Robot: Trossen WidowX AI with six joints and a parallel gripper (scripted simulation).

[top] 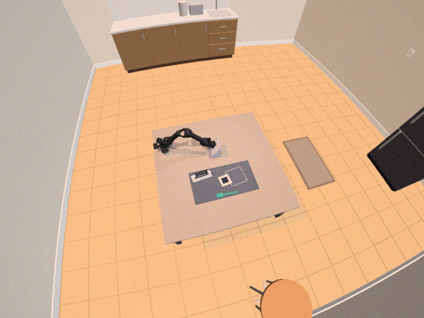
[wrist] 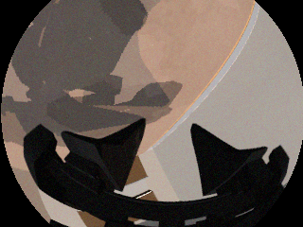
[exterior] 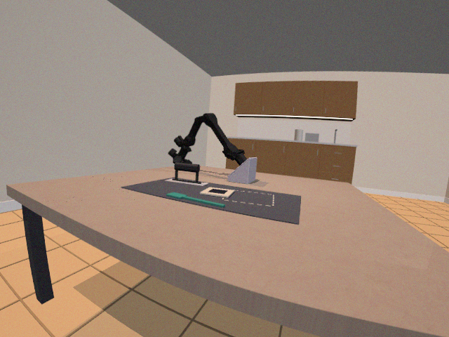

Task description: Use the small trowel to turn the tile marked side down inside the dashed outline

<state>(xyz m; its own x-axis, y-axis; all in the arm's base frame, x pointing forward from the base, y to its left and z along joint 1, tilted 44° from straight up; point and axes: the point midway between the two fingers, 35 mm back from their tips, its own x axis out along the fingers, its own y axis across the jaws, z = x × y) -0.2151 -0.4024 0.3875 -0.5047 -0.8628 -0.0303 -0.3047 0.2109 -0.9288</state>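
Note:
The cream tile (top: 220, 183) (exterior: 205, 192) lies flat on the dark mat (top: 205, 197) (exterior: 283, 213), its dark square mark facing up. It lies at the left side of the dashed outline (top: 246, 178) (exterior: 273, 199), mostly outside it. The green spatula (top: 220, 195) (exterior: 176, 195) lies flat on the mat near its front edge, blade to the left, clear of the tile. My gripper (top: 156, 142) (exterior: 174, 147) (wrist: 169, 124) is open and empty. It is raised over the table's back left part, well away from tile and spatula.
A black bar on two posts (exterior: 186, 167) stands on the trowel's white plate (top: 207, 177) at the mat's back left corner. The arm's pale wedge-shaped base (top: 215, 151) (exterior: 248, 172) stands on the table (top: 191, 222) (exterior: 253, 246) behind the mat.

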